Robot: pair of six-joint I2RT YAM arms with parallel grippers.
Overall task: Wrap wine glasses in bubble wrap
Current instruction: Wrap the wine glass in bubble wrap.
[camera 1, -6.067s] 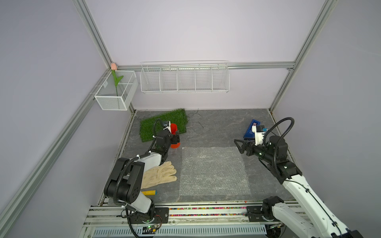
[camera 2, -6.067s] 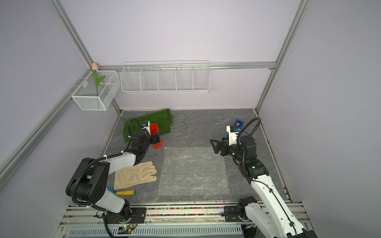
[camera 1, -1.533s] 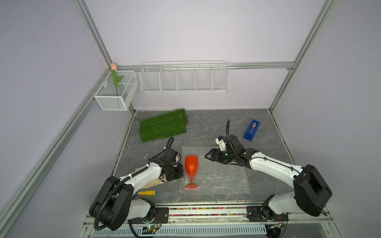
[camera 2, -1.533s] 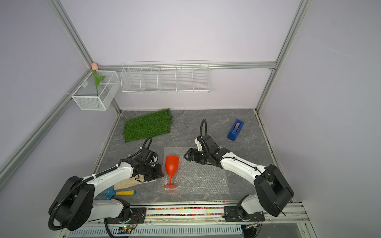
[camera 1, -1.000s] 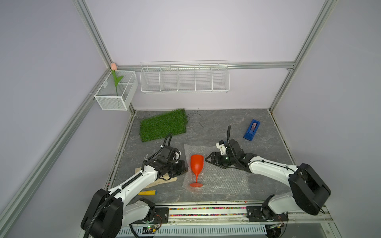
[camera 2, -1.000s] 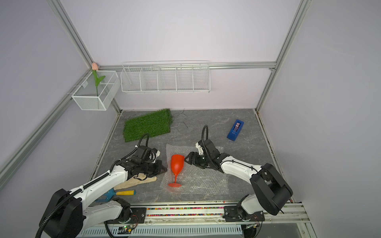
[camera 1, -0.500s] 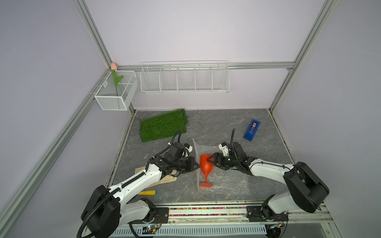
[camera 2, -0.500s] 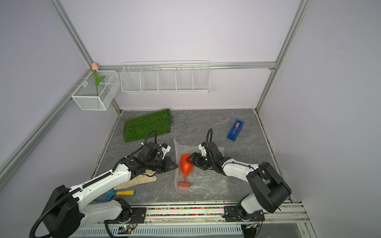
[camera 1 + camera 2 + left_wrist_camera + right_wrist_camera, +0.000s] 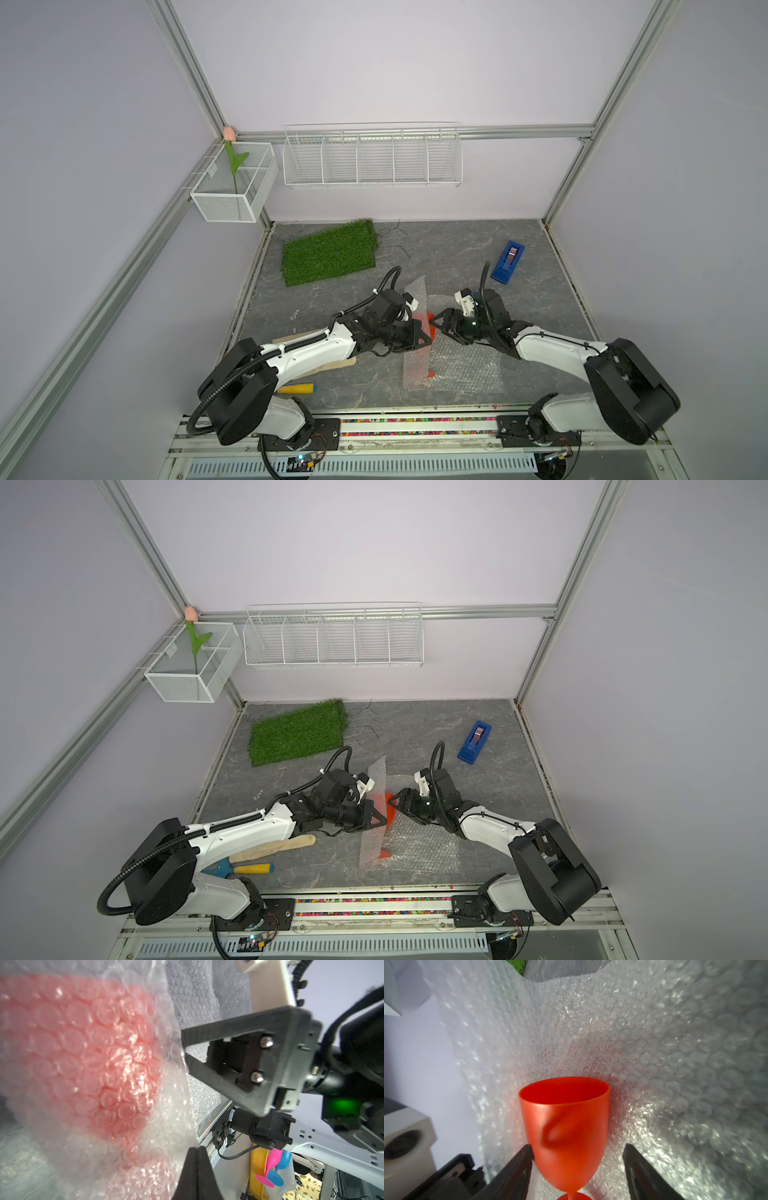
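Clear bubble wrap [image 9: 461, 361], flat on the surface [image 9: 332, 299] a moment ago, now has its left edge raised like a wall against the red-orange goblet [image 9: 564, 1126], which lies on its side on the sheet at lower centre in both top views. The left pincer [image 9: 422, 338] is clamped tight, apparently on that lifted edge. The right pincer [image 9: 577, 1147] has come in with jaws spread wide either side of the cup, so we judge the first fold begun.

Pale lilac walls [image 9: 395, 62] enclose me on three sides. Grey marbled floor [image 9: 449, 249] under me. White wire rack [image 9: 372, 160] on back wall; mesh basket [image 9: 224, 208] at corner.
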